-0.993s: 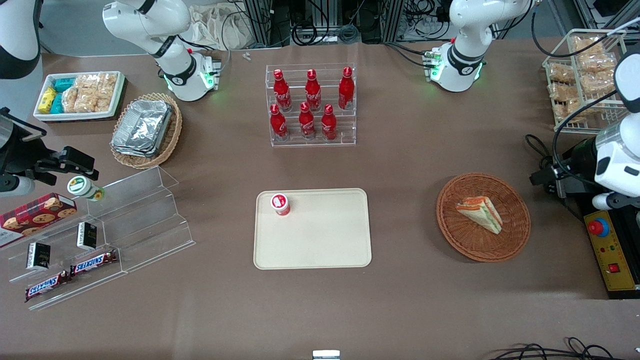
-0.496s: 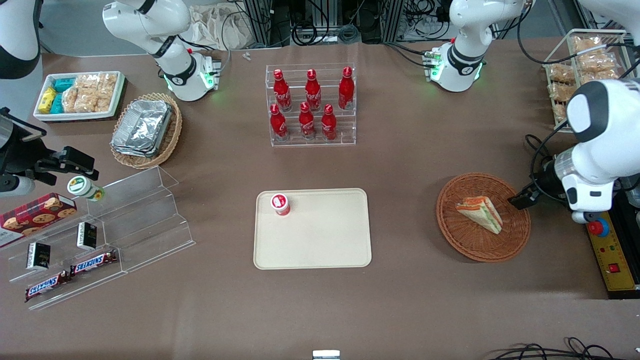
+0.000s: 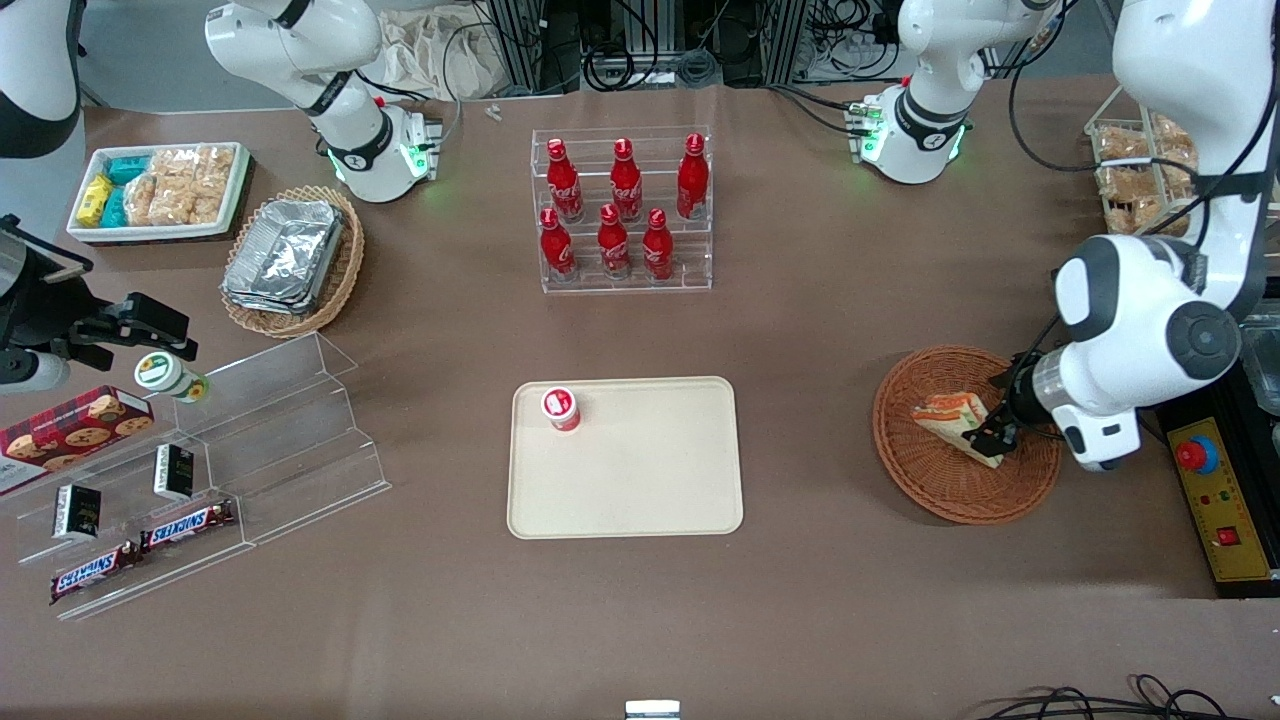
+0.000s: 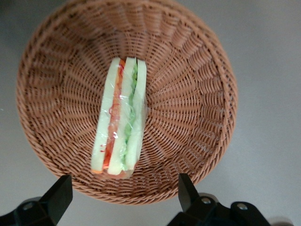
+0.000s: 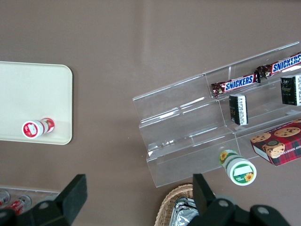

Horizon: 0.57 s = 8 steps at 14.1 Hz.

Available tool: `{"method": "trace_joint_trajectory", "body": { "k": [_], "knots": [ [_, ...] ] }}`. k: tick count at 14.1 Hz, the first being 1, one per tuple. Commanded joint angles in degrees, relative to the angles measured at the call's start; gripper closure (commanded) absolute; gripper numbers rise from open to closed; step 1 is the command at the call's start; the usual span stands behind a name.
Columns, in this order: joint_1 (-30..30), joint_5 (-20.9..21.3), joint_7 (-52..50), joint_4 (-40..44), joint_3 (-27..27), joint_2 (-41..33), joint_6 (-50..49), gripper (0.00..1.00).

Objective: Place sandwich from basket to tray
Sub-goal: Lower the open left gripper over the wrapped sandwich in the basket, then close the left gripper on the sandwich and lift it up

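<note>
- Sandwich (image 4: pixel 120 120) lies wrapped in clear film in the middle of the basket (image 4: pixel 197 99), on its edge with the filling layers facing up.
- Tool (image 3: pixel 990 432) hangs well above the basket, its fingers (image 4: pixel 57 195) spread wide, not yet down beside the wedge, touching nothing.
- Tray (image 3: pixel 640 490) sits on the brown surface (image 3: pixel 800 330) well apart from the basket, toward the parked arm's end, carrying a small red-and-white bottle (image 3: pixel 561 408) near one corner.
- Red bottles (image 3: pixel 620 205) stand in a clear rack farther from the front camera than the tray.
</note>
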Motion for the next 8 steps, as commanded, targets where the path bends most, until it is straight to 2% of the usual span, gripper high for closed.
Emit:
{"method": "trace_joint_trajectory", "body": {
  "k": [1, 8],
  "knots": [
    [-0.39, 0.58, -2.55, 0.84, 0.14, 1.67, 1.58, 0.00],
    [-0.13, 0.67, -2.56, 0.23, 0.58, 2.55, 1.58, 0.00]
  ]
}}
